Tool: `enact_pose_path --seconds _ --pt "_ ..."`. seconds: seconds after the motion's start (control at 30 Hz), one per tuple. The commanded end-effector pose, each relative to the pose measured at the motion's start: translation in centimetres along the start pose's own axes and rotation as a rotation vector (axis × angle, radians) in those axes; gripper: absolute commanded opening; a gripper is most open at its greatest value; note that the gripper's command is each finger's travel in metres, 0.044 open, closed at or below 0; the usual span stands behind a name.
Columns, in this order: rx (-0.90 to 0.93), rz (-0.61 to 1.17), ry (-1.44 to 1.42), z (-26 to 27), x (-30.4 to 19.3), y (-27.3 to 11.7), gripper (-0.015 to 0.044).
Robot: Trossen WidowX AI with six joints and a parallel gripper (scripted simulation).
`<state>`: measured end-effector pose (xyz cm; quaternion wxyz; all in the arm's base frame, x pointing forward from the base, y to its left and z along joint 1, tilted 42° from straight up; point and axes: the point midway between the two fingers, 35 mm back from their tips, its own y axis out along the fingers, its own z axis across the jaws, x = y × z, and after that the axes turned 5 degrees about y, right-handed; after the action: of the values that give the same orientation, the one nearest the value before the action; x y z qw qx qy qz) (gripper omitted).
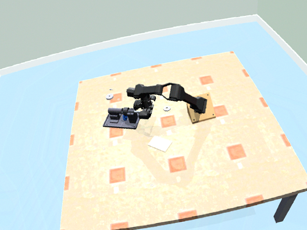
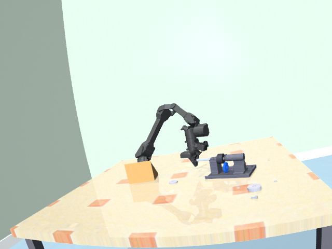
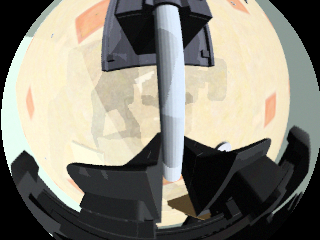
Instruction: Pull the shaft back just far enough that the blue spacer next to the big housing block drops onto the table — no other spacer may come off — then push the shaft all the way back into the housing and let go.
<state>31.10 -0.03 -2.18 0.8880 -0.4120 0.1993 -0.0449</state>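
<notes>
My gripper (image 1: 144, 114) (image 2: 196, 162) (image 3: 166, 135) is shut on the pale shaft (image 2: 203, 159) (image 3: 171, 100) near its free end. The shaft runs level into the smaller dark support block (image 2: 214, 166). The blue spacer (image 1: 124, 117) (image 2: 225, 167) is off the shaft line, upright and low in the gap between that block and the big housing block (image 2: 239, 166). Whether it touches the base plate (image 2: 209, 177) (image 1: 119, 125) is unclear. Black spacers (image 1: 125, 110) (image 2: 220, 158) remain up at shaft height beside the smaller block. The shaft's inner tip is hidden.
A large grey disc (image 1: 109, 96) (image 2: 254, 187) and a screw (image 1: 110, 89) (image 2: 254, 197) lie beside the fixture. A small disc (image 1: 166, 108) (image 2: 173, 181) lies between it and the arm's wooden base (image 1: 202, 115) (image 2: 139, 172). A white card (image 1: 160, 143) is also on the table.
</notes>
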Motion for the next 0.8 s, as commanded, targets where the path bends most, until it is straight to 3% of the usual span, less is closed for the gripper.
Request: enact_pose_path --seconds 0.0,0.77 --pt "-0.002 -0.001 -0.005 0.02 0.12 -0.01 0.0" --pt "-0.002 -0.001 -0.005 0.11 0.93 -0.06 0.0"
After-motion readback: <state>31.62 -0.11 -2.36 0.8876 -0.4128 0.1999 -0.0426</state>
